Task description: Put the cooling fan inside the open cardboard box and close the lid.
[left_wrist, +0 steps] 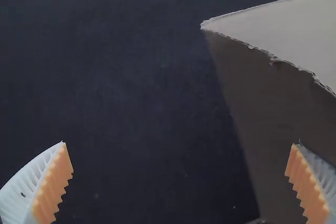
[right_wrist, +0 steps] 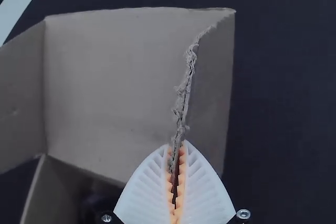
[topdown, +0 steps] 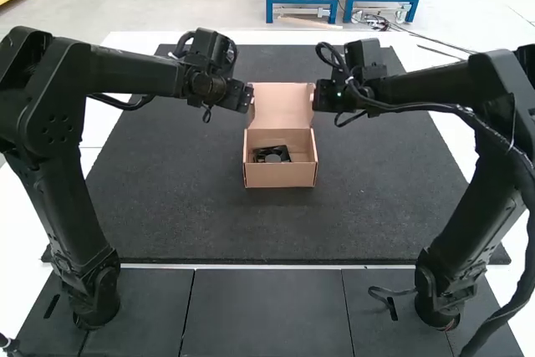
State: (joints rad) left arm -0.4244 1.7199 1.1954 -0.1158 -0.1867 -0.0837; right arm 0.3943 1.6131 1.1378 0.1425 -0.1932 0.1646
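Cooling fan [topdown: 272, 155]: a small black square fan lying flat on the floor of the cardboard box, toward the box's left wall as the high view shows it.
Cardboard box [topdown: 280, 175]: a small brown box standing upright near the middle of the black mat, a little closer to the mat's far edge than to its near edge; its top is open.
Lid [topdown: 282, 106]: still raised, standing up from the box's far wall and leaning back slightly, with a short side flap folded forward at each end. The flap edges are rough and torn.
Right gripper [right_wrist: 176, 153]: at the lid's right end, with its white ribbed fingers pressed together on the torn edge of the lid's right side flap, so the cardboard is pinched between the orange pads.
Left gripper [left_wrist: 178, 150]: at the lid's left end, with fingers spread wide. The lid's left side flap reaches in beside one finger [left_wrist: 307, 187], and the other finger is well apart from it over bare mat. Nothing is pinched.
Black mat [topdown: 167, 190]: a dark textured sheet covering most of the white tabletop, carrying the box.
Arms: both black arms stretch forward from the near corners and bend inward, meeting either side of the lid.
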